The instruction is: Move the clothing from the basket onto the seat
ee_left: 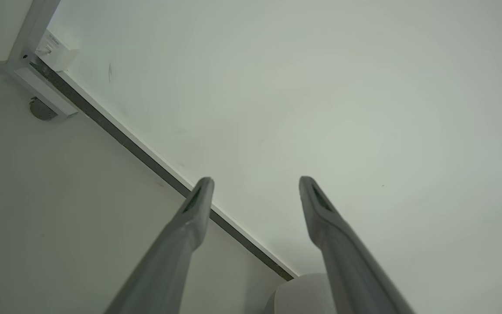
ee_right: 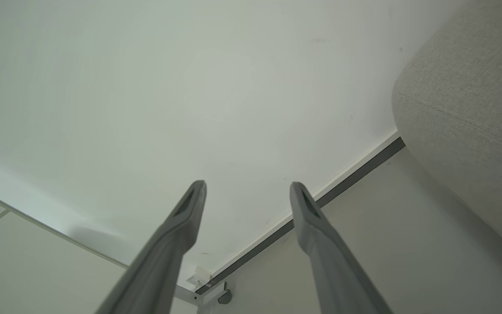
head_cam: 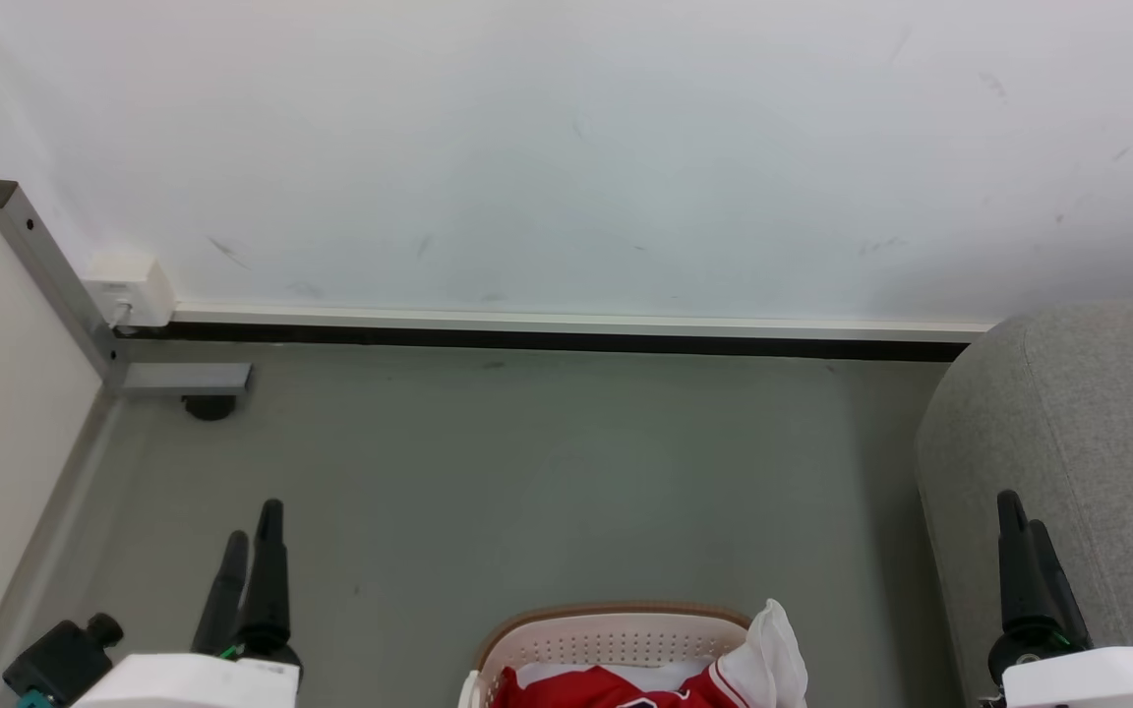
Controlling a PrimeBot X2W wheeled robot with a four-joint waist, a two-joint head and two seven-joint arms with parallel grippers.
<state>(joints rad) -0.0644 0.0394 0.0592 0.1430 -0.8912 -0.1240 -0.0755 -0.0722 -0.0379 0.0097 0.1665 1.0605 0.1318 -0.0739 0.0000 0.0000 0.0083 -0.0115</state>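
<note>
At the bottom middle of the head view stands the white perforated basket (head_cam: 606,644) with its brown rim. Red clothing (head_cam: 616,688) lies inside it, with a white piece of fabric (head_cam: 773,654) hanging over its right rim. The grey seat (head_cam: 1078,433) rises at the right, and its rounded corner (ee_right: 473,100) shows in the right wrist view. My left gripper (head_cam: 252,526) is at the lower left, open and empty, well left of the basket. My right gripper (head_cam: 1024,511) is at the lower right, in front of the seat, also open and empty. Both wrist views show spread fingers (ee_left: 198,205) (ee_right: 192,205) with nothing between them.
A white wall with a dark baseboard (head_cam: 547,339) runs across behind the grey floor (head_cam: 527,472). A grey metal frame leg with a foot (head_cam: 183,383) and a white wall box (head_cam: 129,290) sit in the left corner. A pale panel borders the left edge.
</note>
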